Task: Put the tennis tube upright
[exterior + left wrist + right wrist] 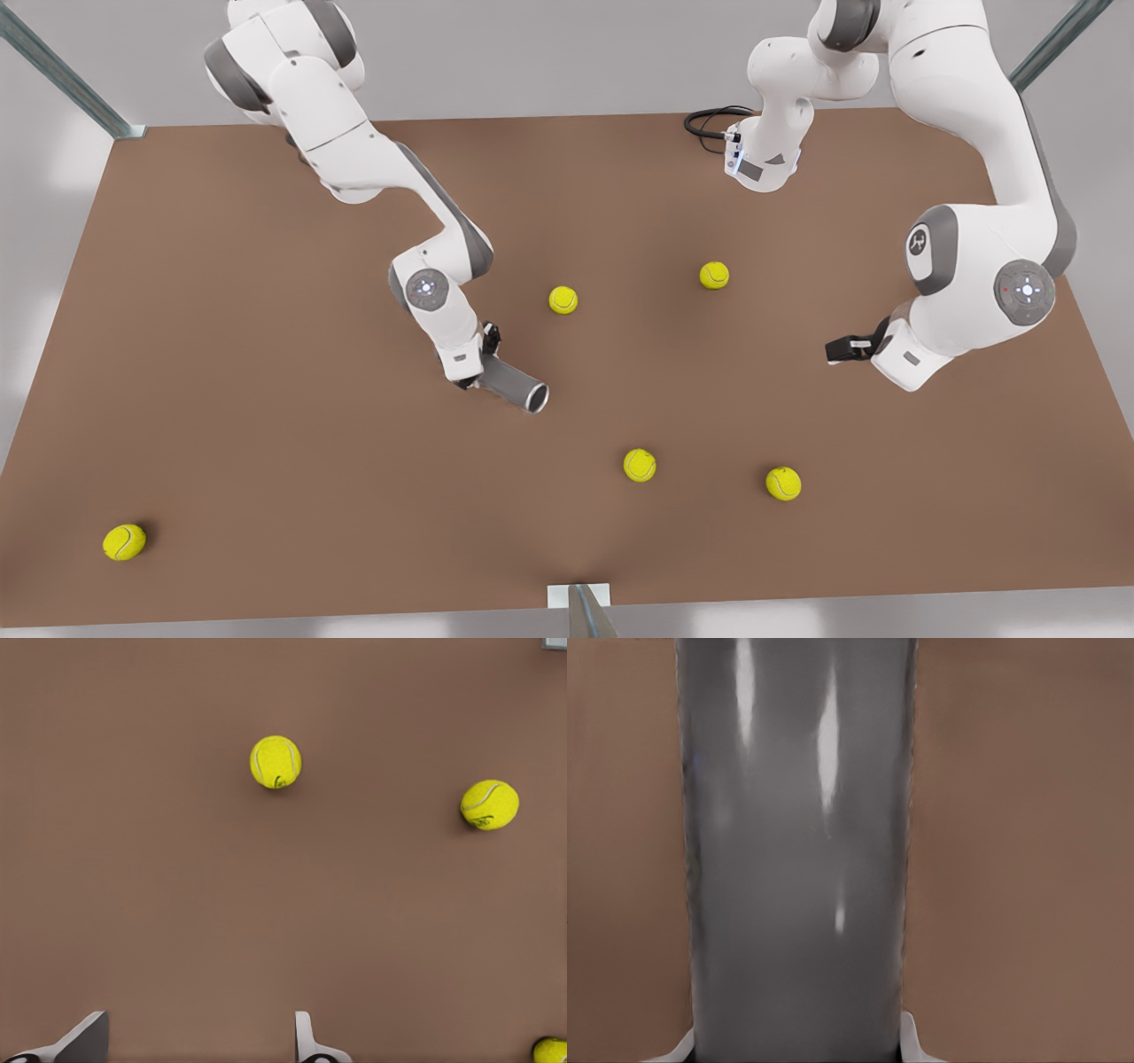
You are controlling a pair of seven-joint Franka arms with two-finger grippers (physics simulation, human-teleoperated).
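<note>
Tube clamped in right gripper, tilted, not yet upright on table; left gripper parted, empty, waiting well apart.

Five yellow tennis balls on the brown table: ball one centre frame; ball two right of centre; ball three lower centre; ball four lower right; ball five lower left corner; one grey tennis tube centre frame; two white robot arms, one upper left, one at right; one black cable loop top centre-right.
</note>
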